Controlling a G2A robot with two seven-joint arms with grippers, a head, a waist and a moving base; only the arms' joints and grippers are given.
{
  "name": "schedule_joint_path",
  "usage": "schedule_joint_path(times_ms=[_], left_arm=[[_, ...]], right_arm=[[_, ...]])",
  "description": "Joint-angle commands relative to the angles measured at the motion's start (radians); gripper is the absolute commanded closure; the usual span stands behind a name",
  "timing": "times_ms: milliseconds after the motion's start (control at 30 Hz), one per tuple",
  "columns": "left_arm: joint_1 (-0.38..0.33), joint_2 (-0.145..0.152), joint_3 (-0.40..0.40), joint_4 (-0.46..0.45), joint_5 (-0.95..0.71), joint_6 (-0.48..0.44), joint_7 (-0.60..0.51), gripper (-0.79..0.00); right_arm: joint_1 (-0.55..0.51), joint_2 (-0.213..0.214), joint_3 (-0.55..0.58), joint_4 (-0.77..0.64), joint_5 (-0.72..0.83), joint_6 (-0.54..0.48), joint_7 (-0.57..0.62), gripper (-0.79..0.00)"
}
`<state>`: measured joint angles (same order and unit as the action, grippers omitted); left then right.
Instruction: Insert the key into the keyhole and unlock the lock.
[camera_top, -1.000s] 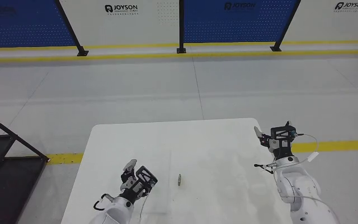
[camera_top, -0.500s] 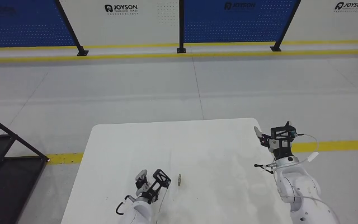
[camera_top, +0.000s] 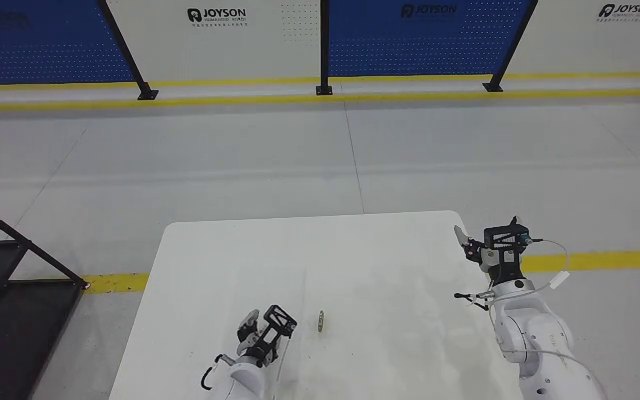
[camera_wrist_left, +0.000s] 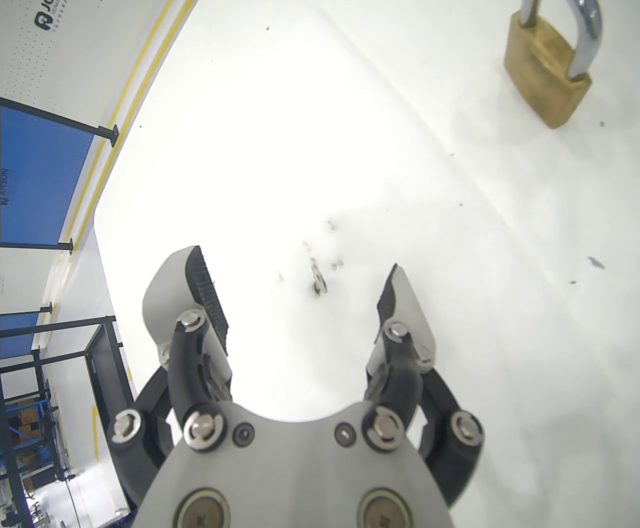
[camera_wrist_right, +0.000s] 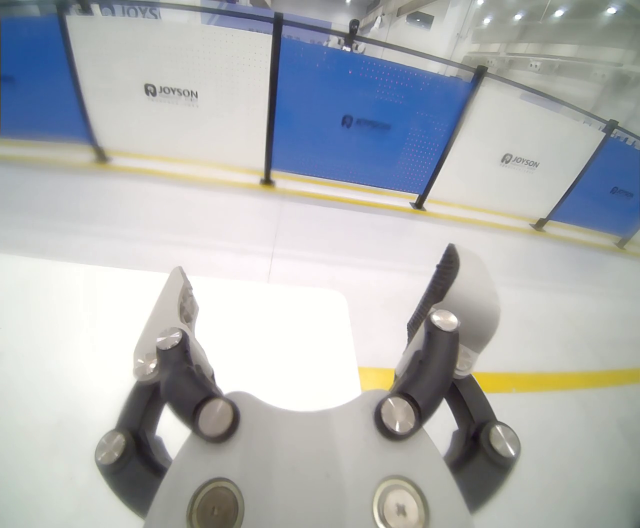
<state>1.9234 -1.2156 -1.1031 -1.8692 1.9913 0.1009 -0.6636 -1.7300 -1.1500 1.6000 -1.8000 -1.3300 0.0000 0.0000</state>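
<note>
A brass padlock with a silver shackle lies on the white table; in the top view the padlock sits near the front middle. My left gripper hovers just left of it, open and empty. In the left wrist view a small silver piece, which may be the key, lies on the table just ahead of my left gripper, between the fingertips' line. My right gripper is over the table's right edge, far from the padlock. The right wrist view shows this gripper open with nothing in it.
The table's right rear corner lies under the right gripper. A black metal frame stands left of the table. Blue and white barrier panels line the far side of the floor.
The left gripper has moved down toward the table, with hardly any sideways movement. The right arm has not moved.
</note>
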Motion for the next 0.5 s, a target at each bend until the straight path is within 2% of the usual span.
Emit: schedule_joint_path(times_ms=[0,133,200,333,467], left_arm=[[-0.001,-0.001,-0.004,0.005,-0.011,0.000,0.002,-0.566],[-0.006,-0.003,-0.009,0.012,-0.024,-0.007,0.007,-0.471],[-0.008,-0.004,-0.011,0.016,-0.030,-0.008,0.008,-0.382],[-0.010,-0.005,-0.014,0.020,-0.037,-0.011,0.009,-0.366],[-0.008,-0.006,-0.015,0.022,-0.038,-0.015,0.012,-0.311]], right_arm=[[0.000,0.000,0.000,0.000,0.000,0.000,0.000,-0.785],[0.000,0.000,0.000,0.000,0.000,0.000,0.000,-0.785],[0.000,0.000,0.000,0.000,0.000,0.000,0.000,-0.785],[0.000,0.000,0.000,0.000,0.000,0.000,0.000,-0.785],[0.000,0.000,0.000,0.000,0.000,0.000,0.000,-0.785]])
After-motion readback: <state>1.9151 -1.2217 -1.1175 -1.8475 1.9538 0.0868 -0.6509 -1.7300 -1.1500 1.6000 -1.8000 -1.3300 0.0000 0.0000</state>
